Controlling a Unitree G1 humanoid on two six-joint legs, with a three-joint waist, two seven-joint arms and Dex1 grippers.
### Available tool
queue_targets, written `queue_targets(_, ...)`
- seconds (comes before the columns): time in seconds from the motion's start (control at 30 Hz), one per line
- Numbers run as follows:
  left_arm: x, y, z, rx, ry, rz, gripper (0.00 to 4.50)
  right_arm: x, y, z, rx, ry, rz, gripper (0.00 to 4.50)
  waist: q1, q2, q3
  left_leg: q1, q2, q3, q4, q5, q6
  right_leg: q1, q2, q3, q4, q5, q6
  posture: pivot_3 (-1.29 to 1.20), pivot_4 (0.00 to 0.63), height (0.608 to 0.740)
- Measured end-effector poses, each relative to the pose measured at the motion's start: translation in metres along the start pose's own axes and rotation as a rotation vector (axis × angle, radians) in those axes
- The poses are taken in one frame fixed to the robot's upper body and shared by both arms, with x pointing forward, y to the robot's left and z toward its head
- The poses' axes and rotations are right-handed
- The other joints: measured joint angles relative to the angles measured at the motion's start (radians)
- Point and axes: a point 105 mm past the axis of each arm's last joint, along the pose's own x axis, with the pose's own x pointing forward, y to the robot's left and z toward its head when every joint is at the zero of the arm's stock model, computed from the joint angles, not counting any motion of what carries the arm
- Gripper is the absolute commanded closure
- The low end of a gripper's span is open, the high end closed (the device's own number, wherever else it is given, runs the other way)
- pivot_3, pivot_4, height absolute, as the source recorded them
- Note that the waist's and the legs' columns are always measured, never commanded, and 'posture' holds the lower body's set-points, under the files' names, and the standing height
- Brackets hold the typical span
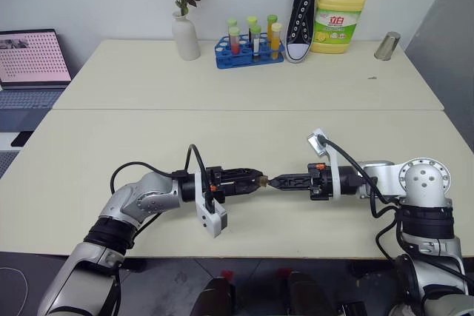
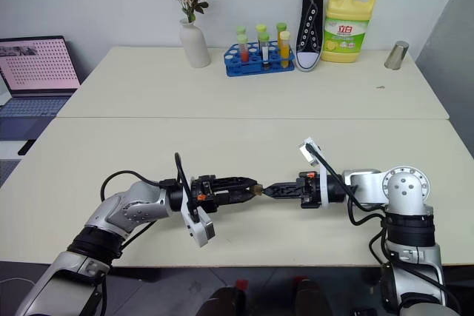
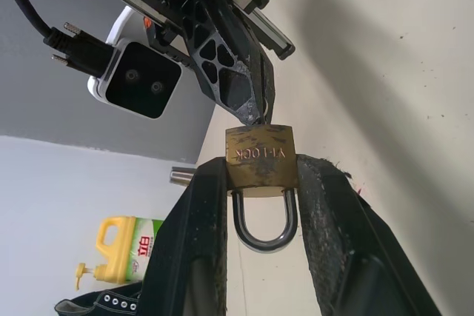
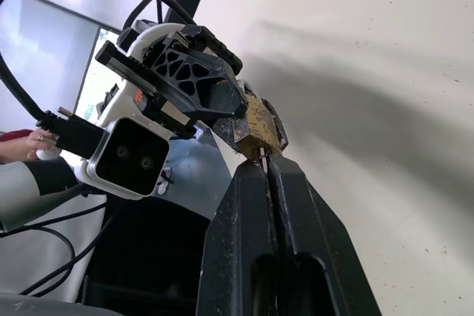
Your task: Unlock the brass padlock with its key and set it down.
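Engraved "YI LOCK", reading upside down to you, on the brass padlock [image 3: 260, 159], frame centre, detergent bottle [image 1: 340, 16] label characters readable.

Left tool [image 1: 257, 180] at 9 o'clock and right tool [image 1: 271, 181] at 3 o'clock meet tip to tip above the near counter [image 1: 222, 138], the brass padlock [image 3: 260, 157] between them, clamped in the left. Along the far edge at 12 o'clock, left to right: vase [image 1: 185, 36], tube rack [image 1: 248, 53], shoe [image 1: 301, 12], detergent bottle [image 1: 340, 16], cup [image 1: 386, 46]. Laptop [image 1: 31, 57] at 10 o'clock, off the counter.
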Motion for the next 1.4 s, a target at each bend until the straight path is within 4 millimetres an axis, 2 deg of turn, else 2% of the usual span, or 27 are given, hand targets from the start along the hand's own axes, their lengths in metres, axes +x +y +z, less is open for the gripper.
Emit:
queue_targets(0.43,-0.001,-0.001,-0.001,0.01,0.007,0.006,3.52,0.002,-0.001,0.0,0.034,-0.003,0.004,4.5,-0.001,0.0,0.0,0.0,0.0,0.0,0.0,0.0,0.0,0.0,0.0,0.0,0.0,0.0,0.0,0.0,0.15,0.74)
queue_targets(0.53,-0.001,0.0,-0.001,0.009,0.01,0.01,3.52,0.002,0.001,0.001,0.02,-0.007,0.003,3.9,-0.001,0.0,0.0,0.0,0.0,0.0,0.0,0.0,0.0,0.0,0.0,0.0,0.001,0.0,0.0,0.0,0.15,0.74)
queue_targets(0.7,0.0,-0.001,-0.003,0.003,0.022,0.011,3.52,0.002,0.012,0.001,-0.062,-0.01,0.016,2.17,-0.001,0.0,0.0,0.0,0.0,0.0,0.0,0.0,0.0,0.0,0.0,0.0,0.001,0.0,0.0,0.0,0.15,0.74)
queue_targets(0.87,0.001,-0.002,-0.002,-0.005,0.02,0.006,3.52,-0.003,0.019,-0.002,-0.197,0.018,-0.011,0.26,-0.001,0.0,0.0,0.0,0.0,0.0,0.0,0.0,0.0,-0.001,0.0,0.0,0.0,0.0,0.0,0.0,0.15,0.74)
queue_targets(1.0,0.002,-0.003,-0.003,-0.014,0.027,0.008,3.52,-0.011,0.006,-0.003,-0.46,0.033,-0.152,0.25,0.0,0.0,0.0,-0.001,0.0,0.0,0.001,0.0,0.0,-0.001,0.0,-0.001,-0.001,0.0,0.0,0.0,0.15,0.74)
queue_targets(1.07,0.002,-0.001,-0.004,-0.022,0.029,0.017,3.52,-0.009,0.004,-0.003,-0.567,0.011,-0.161,0.25,-0.002,0.0,0.0,-0.001,0.0,0.0,0.001,0.0,0.0,-0.001,0.0,-0.001,-0.001,0.0,0.0,0.0,0.15,0.74)
queue_targets(1.2,0.004,-0.002,-0.003,-0.028,0.023,0.018,3.52,0.0,0.012,-0.004,-0.598,-0.051,-0.089,0.25,-0.003,0.0,0.0,-0.001,0.0,0.0,0.001,0.0,0.0,0.0,0.0,-0.001,0.0,0.0,0.0,0.0,0.15,0.74)
queue_targets(1.4,0.005,-0.002,-0.002,-0.028,0.019,0.02,3.52,0.008,0.014,-0.003,-0.608,-0.085,-0.074,0.25,0.001,0.0,0.0,-0.001,0.0,0.0,0.001,0.0,0.0,0.0,0.0,-0.001,0.0,0.0,0.0,0.0,0.15,0.74)
